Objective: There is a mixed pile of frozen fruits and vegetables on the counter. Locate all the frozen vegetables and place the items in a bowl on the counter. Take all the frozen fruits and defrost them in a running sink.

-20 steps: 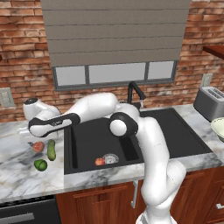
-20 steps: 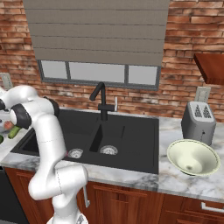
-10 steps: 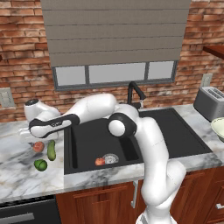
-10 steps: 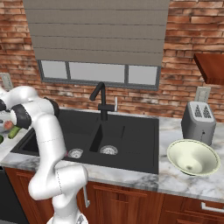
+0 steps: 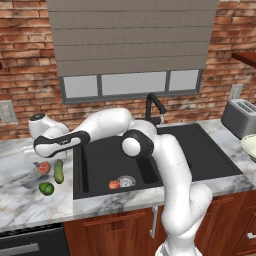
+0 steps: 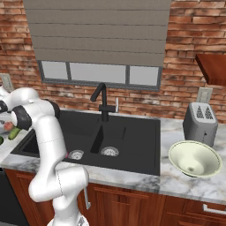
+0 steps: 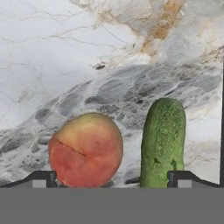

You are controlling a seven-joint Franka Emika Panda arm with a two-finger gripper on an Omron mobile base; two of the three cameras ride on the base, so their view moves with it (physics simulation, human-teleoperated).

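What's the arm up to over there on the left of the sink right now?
The gripper is open and hanging low over the counter left of the sink, with a peach and the cucumber both between its fingertips' span. It holds nothing yet. One peach already lies in the sink basin by the drain. The round green item sits on the counter nearby, and the bowl waits on the counter at the far right.

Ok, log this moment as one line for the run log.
gripper open, low over counter | peach between fingertips | cucumber beside | other peach in sink | bowl empty
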